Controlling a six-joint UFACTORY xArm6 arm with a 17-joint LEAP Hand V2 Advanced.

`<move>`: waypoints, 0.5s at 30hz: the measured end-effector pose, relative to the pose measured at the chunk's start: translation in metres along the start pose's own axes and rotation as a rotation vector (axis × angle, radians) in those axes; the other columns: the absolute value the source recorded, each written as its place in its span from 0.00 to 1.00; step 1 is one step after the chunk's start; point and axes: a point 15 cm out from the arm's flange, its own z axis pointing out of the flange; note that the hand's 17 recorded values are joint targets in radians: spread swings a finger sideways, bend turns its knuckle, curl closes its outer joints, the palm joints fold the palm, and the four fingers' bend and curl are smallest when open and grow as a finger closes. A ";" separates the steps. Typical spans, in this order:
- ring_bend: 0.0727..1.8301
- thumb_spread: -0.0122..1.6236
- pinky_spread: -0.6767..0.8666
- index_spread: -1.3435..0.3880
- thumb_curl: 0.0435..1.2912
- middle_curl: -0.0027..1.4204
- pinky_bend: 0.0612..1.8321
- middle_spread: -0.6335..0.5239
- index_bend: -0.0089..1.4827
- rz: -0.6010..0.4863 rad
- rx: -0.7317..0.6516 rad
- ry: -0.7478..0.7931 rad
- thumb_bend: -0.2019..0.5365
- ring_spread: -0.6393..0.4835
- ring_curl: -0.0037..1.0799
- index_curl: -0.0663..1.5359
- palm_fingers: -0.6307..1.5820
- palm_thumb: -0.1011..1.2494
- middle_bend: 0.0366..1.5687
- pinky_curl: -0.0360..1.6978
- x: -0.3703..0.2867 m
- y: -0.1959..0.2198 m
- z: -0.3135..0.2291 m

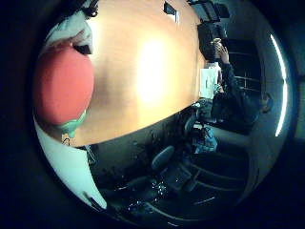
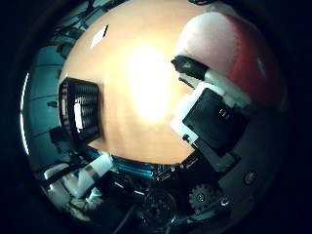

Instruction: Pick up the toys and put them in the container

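The red and white plush toy [image 1: 64,88] is sitting right against the palm, filling the side of the little-finger view, with a bit of teal at its lower edge. It is being held above the wooden tabletop [image 1: 147,71], not resting on it. In the thumb-side view, the black slatted container [image 2: 80,109] is lying on the same tabletop, well apart from the toy. Further across that view, the hand [image 2: 212,112] is curling its white and black fingers around the plush, so it is gripping the toy rather than spread open. By my judgement the carrying step is under way: the toy is lifted and the drop is not yet done. The next move is calling for travel across the tabletop until the palm is over the container, then loosening the fingers.
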 end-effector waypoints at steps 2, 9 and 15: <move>0.76 0.65 0.33 0.62 0.35 0.64 0.75 0.38 0.74 -0.026 0.022 -0.016 0.26 0.35 0.71 0.60 0.75 0.89 0.81 0.45 -0.015 0.004 -0.029; 0.75 0.64 0.33 0.62 0.39 0.65 0.73 0.39 0.74 -0.100 0.156 0.037 0.25 0.35 0.74 0.60 0.74 0.88 0.82 0.51 -0.065 0.006 -0.138; 0.75 0.64 0.32 0.62 0.42 0.66 0.70 0.39 0.74 -0.213 0.264 0.042 0.26 0.35 0.76 0.61 0.74 0.87 0.82 0.56 -0.145 -0.006 -0.207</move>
